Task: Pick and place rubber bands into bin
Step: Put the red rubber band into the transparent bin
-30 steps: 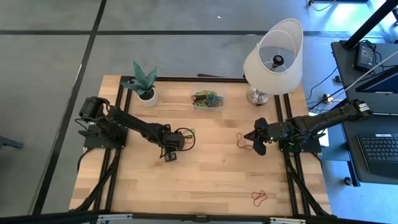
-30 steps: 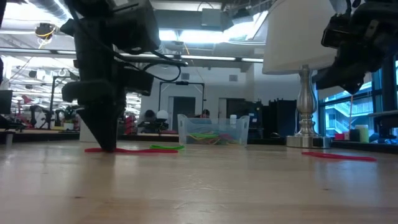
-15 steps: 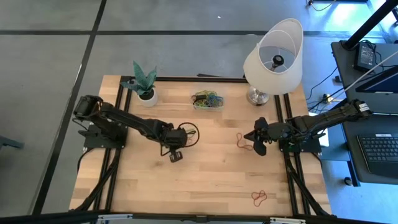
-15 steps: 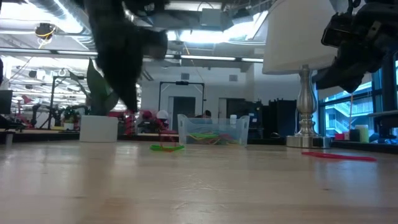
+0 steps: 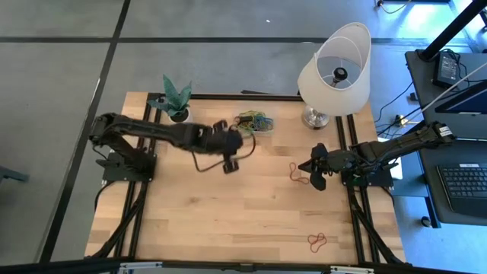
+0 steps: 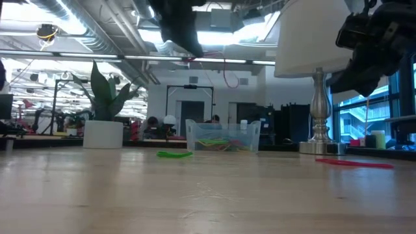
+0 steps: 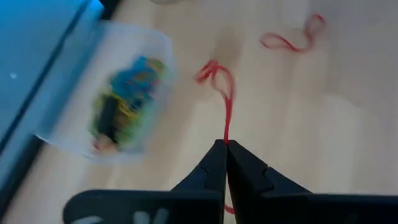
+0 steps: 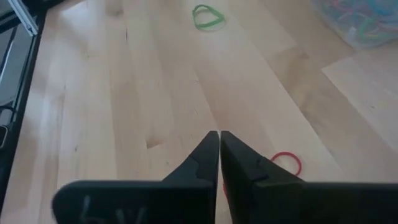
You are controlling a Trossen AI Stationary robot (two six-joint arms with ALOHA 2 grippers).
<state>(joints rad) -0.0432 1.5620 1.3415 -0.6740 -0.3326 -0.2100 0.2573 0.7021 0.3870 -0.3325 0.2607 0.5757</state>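
A red band [image 7: 225, 106] hangs from the left gripper [image 7: 224, 147], whose fingers are pinched shut on its upper end; in the low view the loop [image 6: 228, 73] dangles well above the table. The bin [image 5: 254, 122], already holding a tangle of coloured bands [image 7: 124, 115], sits just beside and below this gripper, not yet under it. A green band [image 6: 170, 154] lies on the wood below, in front of the bin.

The right gripper [image 8: 219, 138] hovers with fingers together and nothing between them; a red band [image 8: 287, 162] lies just beside its tips, and 1 more red cluster [image 5: 316, 242] is well apart near the table's front edge.

Risk: the loop is held by a thin pinch and swings freely, so releasing before it hangs over the bin could drop it on the rim or the table. It may also cling to a finger on release.
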